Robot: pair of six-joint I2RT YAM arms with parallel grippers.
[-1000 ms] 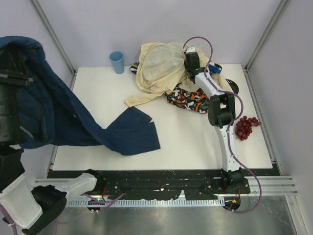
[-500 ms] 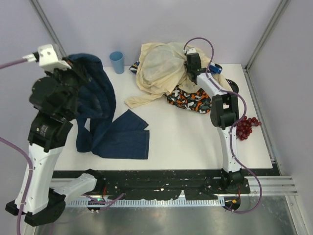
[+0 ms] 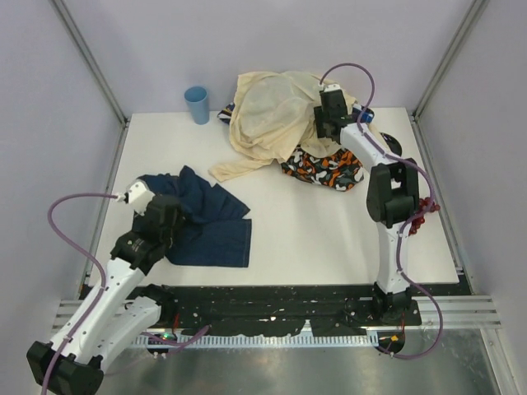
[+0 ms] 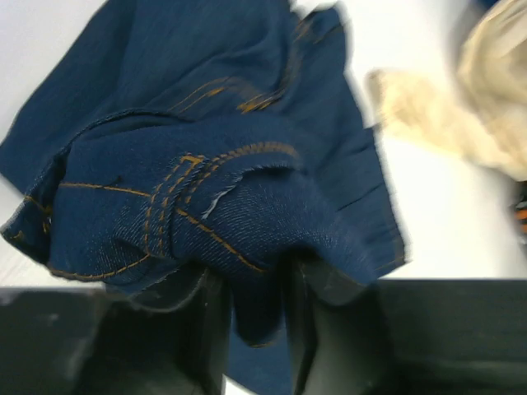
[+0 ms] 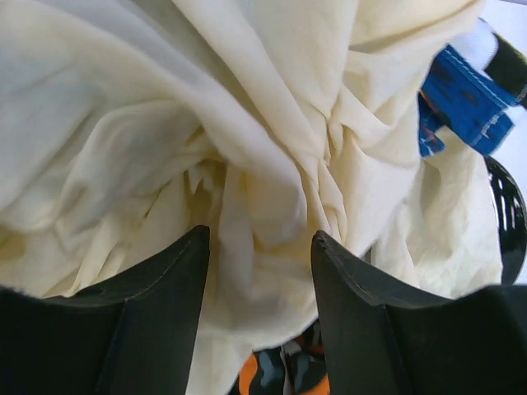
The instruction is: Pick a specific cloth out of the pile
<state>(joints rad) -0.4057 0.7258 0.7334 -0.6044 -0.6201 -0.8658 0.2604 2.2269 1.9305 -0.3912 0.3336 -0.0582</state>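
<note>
**Denim cloth down on the counter, well apart from the pile**

Top view: one denim cloth, dark blue, lies crumpled front left. One heaped pile sits at the back, and one blue cup stands beside it.

Left wrist: the left gripper has its jaws clamped on a thick denim fold with orange double stitching and a frayed edge.

Right wrist: the right gripper has its jaws apart. Soft, wrinkled cream cloth bunches between them, seemingly touching.

Top camera looks down; wrist cameras sit close over cloth and pile.
</note>
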